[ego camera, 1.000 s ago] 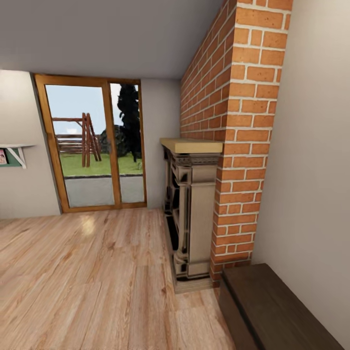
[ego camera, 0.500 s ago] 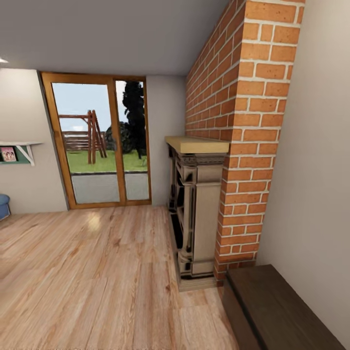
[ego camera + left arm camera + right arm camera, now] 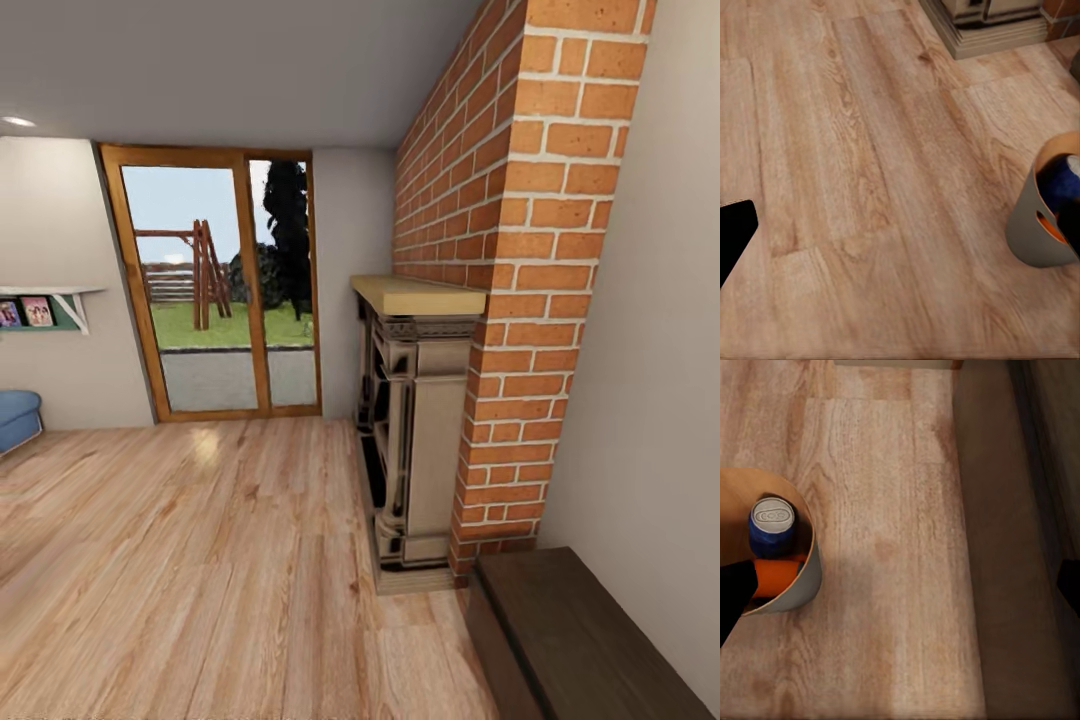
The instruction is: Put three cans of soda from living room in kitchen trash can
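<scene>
A grey bin with a wood-coloured lining (image 3: 801, 583) stands on the plank floor. In it a dark blue can of soda (image 3: 772, 526) stands upright with its pale top showing, and an orange can of soda (image 3: 780, 572) lies beside it. The left wrist view catches the same bin (image 3: 1029, 234) with the blue can (image 3: 1063, 180) and a sliver of the orange can (image 3: 1048, 225). My right gripper (image 3: 900, 585) hangs open above the floor beside the bin, holding nothing. My left gripper (image 3: 900, 232) is open above bare planks, the bin off to one side. Whether this bin is the trash can I cannot tell.
A stone fireplace (image 3: 415, 420) projects from a brick chimney (image 3: 520, 300) ahead on the right. A dark wooden bench (image 3: 570, 640) runs along the right wall, close by. Far back are a glass door (image 3: 220, 290), a picture shelf (image 3: 40, 305) and a blue sofa (image 3: 15, 420).
The head camera has turned left: door, fireplace and bricks slid right in the picture, and the blue sofa and more of the shelf came into view at the left edge.
</scene>
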Available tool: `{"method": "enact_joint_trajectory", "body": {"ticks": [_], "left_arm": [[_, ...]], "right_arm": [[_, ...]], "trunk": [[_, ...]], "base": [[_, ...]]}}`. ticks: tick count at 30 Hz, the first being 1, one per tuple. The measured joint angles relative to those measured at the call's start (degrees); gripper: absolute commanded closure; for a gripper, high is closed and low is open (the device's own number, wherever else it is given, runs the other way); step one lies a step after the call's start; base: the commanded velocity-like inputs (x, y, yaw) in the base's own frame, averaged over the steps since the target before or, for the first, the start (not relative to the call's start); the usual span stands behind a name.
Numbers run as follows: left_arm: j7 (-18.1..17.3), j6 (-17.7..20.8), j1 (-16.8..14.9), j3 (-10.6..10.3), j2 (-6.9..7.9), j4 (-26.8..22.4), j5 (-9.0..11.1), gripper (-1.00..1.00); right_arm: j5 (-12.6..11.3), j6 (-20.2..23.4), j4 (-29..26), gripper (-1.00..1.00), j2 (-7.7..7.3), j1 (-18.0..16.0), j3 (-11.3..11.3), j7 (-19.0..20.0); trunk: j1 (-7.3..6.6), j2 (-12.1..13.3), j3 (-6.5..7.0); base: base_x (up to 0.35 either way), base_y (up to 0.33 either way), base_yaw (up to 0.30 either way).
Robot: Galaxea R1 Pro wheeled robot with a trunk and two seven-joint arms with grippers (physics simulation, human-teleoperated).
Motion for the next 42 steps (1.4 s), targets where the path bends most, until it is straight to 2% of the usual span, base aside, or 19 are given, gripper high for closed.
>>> {"method": "enact_joint_trajectory", "body": {"ticks": [3, 8, 17, 28, 34, 38, 42], "left_arm": [[0.0, -0.9, 0.8, 0.0, 0.01, 0.0, 0.0, -1.0], [0.0, -2.0, 1.5, 0.0, 0.03, 0.0, 0.0, -1.0], [0.0, -3.1, 2.2, 0.0, 0.15, 0.0, 0.0, -1.0], [0.4, -3.9, 4.8, 0.0, 0.04, 0.7, 0.0, -1.0], [2.7, -3.9, 6.0, 0.0, -0.01, 1.2, -0.1, -1.0], [5.3, -3.6, 6.4, 0.0, -0.06, 3.5, -0.2, -1.0], [6.4, -3.2, 8.4, -0.1, -0.09, 4.7, -0.3, -1.0]], "right_arm": [[-0.1, -2.0, 2.5, -1.0, -0.9, 0.4, 0.0, -0.1], [-1.1, -2.9, 5.2, -1.0, -1.82, 1.2, 0.0, -0.3], [-2.5, -3.1, 6.0, -1.0, -2.19, 3.3, 0.1, -0.3], [-3.8, -3.2, 6.1, -1.0, -2.41, 5.2, 0.1, -0.3], [-3.9, -3.2, 6.1, -1.0, -2.45, 5.4, 0.0, -0.3], [-3.9, -3.1, 6.1, -1.0, -2.5, 5.4, 0.0, -0.3], [-3.9, -3.1, 6.1, -1.0, -2.52, 5.4, 0.0, -0.3]], "trunk": [[-0.66, 1.2, 0.3], [-1.76, 3.2, 0.82], [-3.73, 6.8, 1.79], [-6.15, 11.2, 2.98], [-7.47, 13.6, 3.64], [-8.35, 15.2, 4.07], [-9.23, 16.8, 4.51]], "base": [[0.0, 0.0, 0.099], [0.0, 0.0, 0.097], [0.0, 0.0, 0.089], [0.0, 0.0, 0.075], [0.0, 0.0, 0.066], [0.0, 0.0, 0.064], [0.0, 0.0, 0.064]]}}
